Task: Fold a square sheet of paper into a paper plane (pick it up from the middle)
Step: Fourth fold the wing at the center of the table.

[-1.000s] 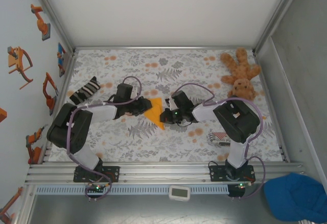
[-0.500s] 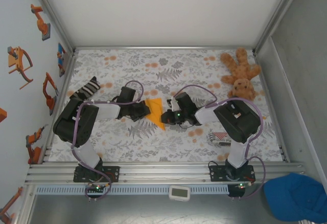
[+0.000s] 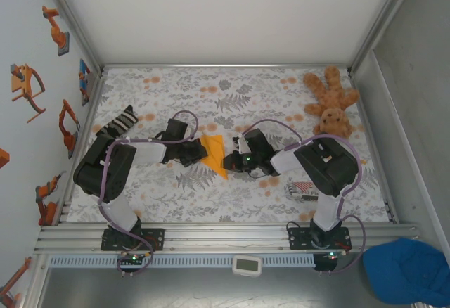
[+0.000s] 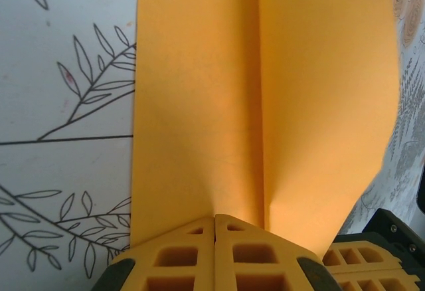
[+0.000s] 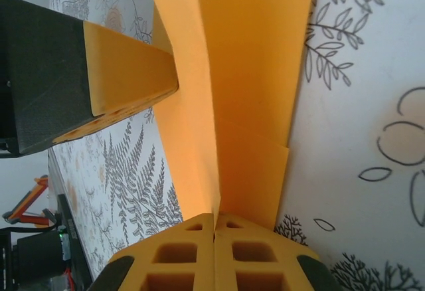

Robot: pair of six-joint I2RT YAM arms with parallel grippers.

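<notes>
**A:** Where is the paper, seen from above?

**B:** The orange paper (image 3: 215, 152) lies mid-table between the arms, a pointed wedge with its tip toward the near edge. The left gripper (image 3: 200, 152) meets its left side and the right gripper (image 3: 228, 160) its right.

**A:** Can you read the jaws from up there?

**B:** No, they're too small. In the right wrist view, the right gripper (image 5: 214, 219) has its fingers pressed together. A raised crease of the paper (image 5: 246, 72) runs straight into the seam, so it is clamped on the sheet. That view also shows a yellow pad of the left arm (image 5: 126, 65) touching the sheet's far side.

**A:** And the left wrist?

**B:** The left gripper (image 4: 214, 223) is closed tight too, tips at the paper's (image 4: 199, 105) near edge. The sheet faces the lens broadly, one long fold down it. I cannot tell whether any paper sits between those fingers.

**A:** And the surroundings?

**B:** The table (image 3: 225, 93) carries a cloth of grey leaves and orange blossoms. A brown teddy (image 3: 330, 104) sits in the far right corner and a black-and-white striped item (image 3: 117, 125) by the left edge. A red-and-white packet (image 3: 304, 191) lies near the right arm. The walls are white, with orange robot stickers (image 3: 28, 86) on the left one. A blue cap (image 3: 411, 269) lies outside the frame.
</notes>
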